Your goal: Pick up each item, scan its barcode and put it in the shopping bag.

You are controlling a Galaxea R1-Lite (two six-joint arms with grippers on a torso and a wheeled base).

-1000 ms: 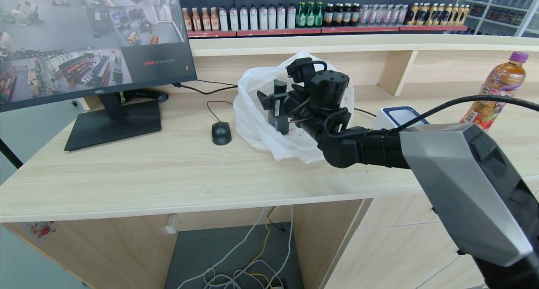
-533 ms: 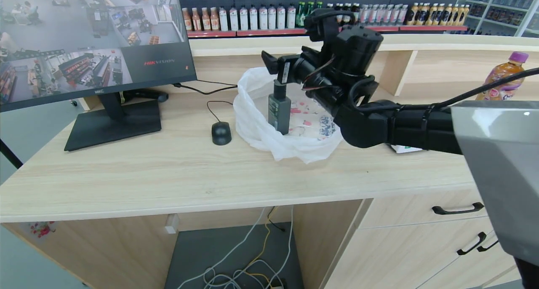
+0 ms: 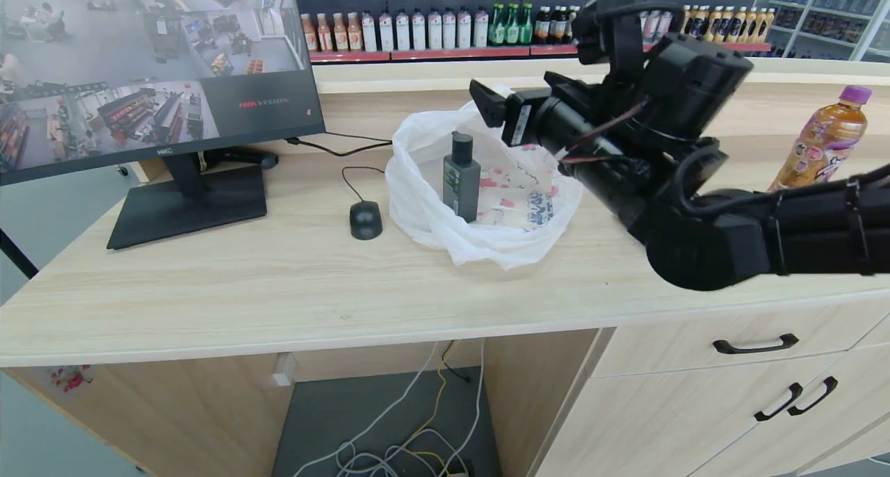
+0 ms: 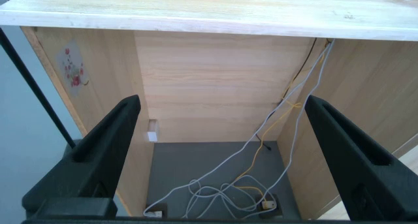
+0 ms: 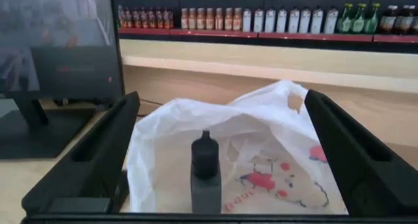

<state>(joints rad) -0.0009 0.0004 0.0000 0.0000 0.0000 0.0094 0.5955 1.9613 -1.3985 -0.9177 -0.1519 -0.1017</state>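
Standing upright in shopping bag point(image 3: 424, 216): dark bottle point(image 3: 461, 179), label txt unreadable.

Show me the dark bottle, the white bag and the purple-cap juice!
dark bottle point(image 3: 461, 185), head view, middle of its body.
white bag point(image 3: 415, 200), head view, its left wall.
purple-cap juice bottle point(image 3: 818, 150), head view, its label.

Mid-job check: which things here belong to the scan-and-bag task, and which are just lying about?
Job: white plastic shopping bag; dark bottle with black cap standing in it; orange drink bottle with purple cap; open right gripper.
Lying about: black monitor; black computer mouse; loose cables under the counter.
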